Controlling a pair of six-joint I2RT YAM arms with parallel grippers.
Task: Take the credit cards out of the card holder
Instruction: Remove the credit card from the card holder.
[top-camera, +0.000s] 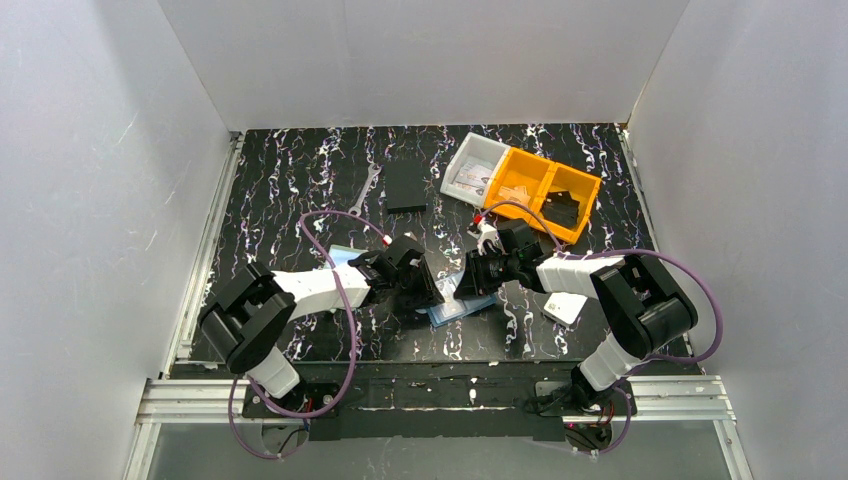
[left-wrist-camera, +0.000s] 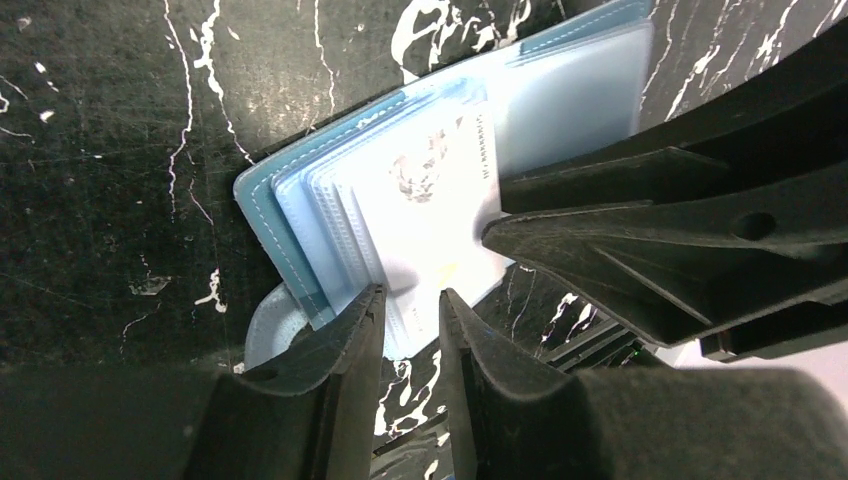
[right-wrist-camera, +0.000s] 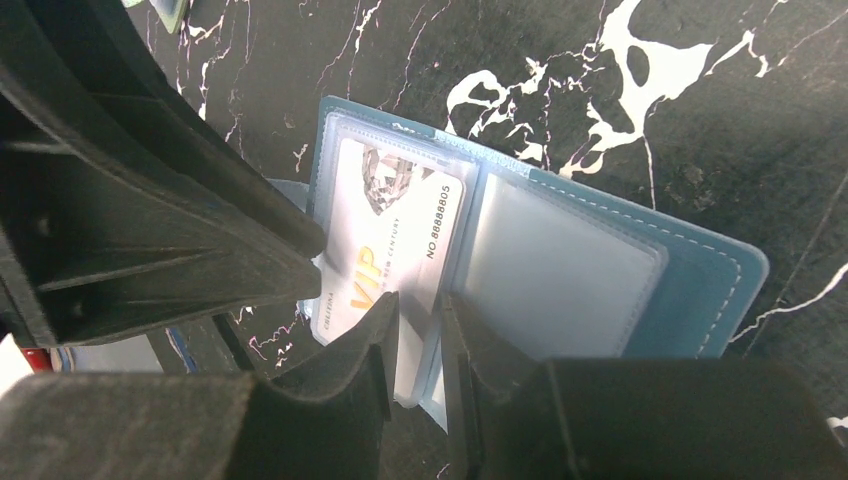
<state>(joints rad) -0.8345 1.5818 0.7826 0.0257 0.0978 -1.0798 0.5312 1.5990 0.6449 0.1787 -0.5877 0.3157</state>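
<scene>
White panels box in a dark marbled tabletop

Plain white walls (top-camera: 420, 60) rise on three sides of the black, white-veined tabletop (top-camera: 290, 170); an aluminium rail (top-camera: 190, 398) edges the front.

left gripper (left-wrist-camera: 408, 300): straddles sleeve edge, pinch or gap unclear
right gripper (right-wrist-camera: 418, 305): same, contact unclear
card holder (top-camera: 455, 311): top view, a blue strip shows below and between the grippers, rest under them
credit card (left-wrist-camera: 430, 215): left wrist view, washed out, print unreadable; right wrist view, VIP print readable, lower part partly behind right gripper
orange bin (top-camera: 541, 186): far right corner of table (top-camera: 300, 180), contents too small to tell
</scene>
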